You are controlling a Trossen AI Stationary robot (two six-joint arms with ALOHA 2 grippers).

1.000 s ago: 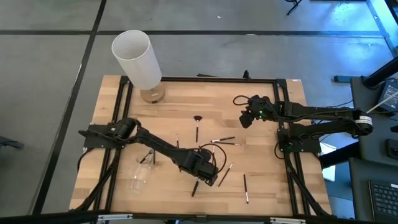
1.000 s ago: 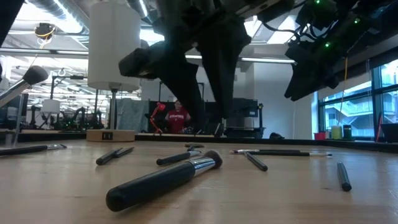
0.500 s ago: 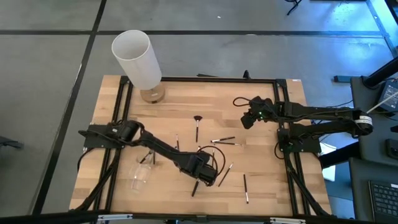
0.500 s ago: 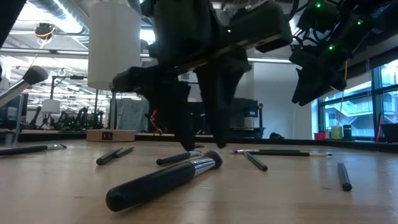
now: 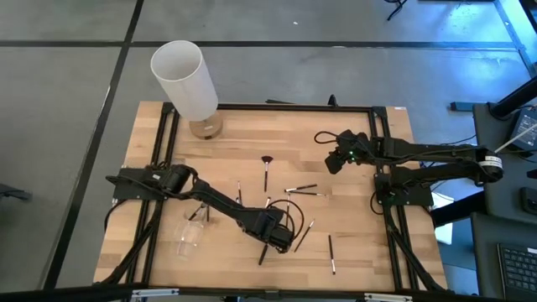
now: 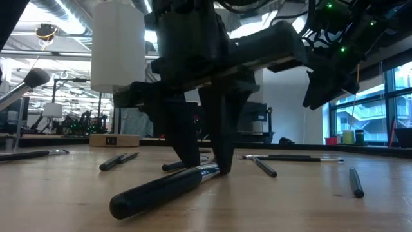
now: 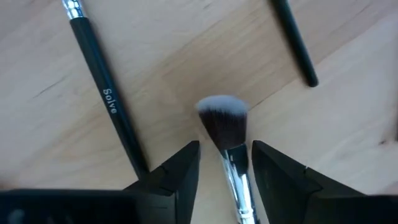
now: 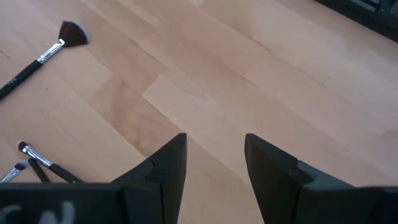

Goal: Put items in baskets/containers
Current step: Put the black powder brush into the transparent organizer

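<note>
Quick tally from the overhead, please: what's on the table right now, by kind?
Makeup brushes: 10 visible, though more may be hidden
Clear cup: 1
White cylinder: 1
Tan jar: 1
Total: 13

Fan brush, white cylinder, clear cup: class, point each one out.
fan brush (image 5: 266, 160), high view, on its dark bristle fan.
white cylinder (image 5: 178, 63), high view, on its open top.
clear cup (image 5: 188, 237), high view, on its see-through wall.
</note>
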